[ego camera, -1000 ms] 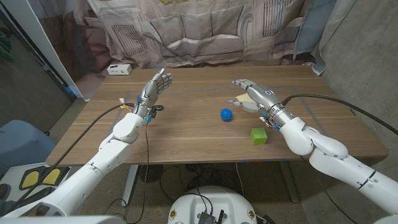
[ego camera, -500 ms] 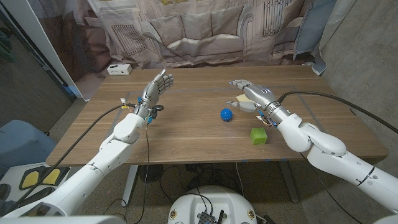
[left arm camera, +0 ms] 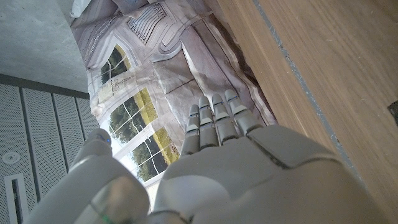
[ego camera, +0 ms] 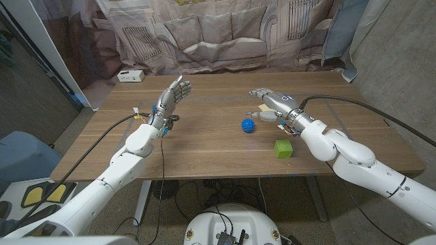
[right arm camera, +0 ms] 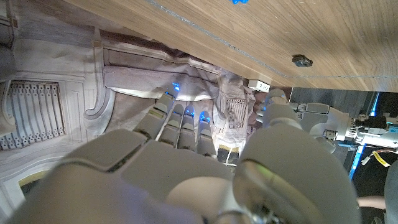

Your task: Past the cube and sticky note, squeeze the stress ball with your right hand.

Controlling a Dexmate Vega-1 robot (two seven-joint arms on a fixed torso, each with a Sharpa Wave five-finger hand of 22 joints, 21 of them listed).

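Your right hand (ego camera: 271,103) hovers open, holding nothing, just beyond the blue stress ball (ego camera: 248,125) on the counter (ego camera: 204,146) | green cube (ego camera: 284,148) nearer you | squeeze not yet made; lower, then close.

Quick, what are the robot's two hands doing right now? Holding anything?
Left hand: open, fingers apart, holding nothing.
Right hand: open, holding nothing, above the table beside the blue ball.
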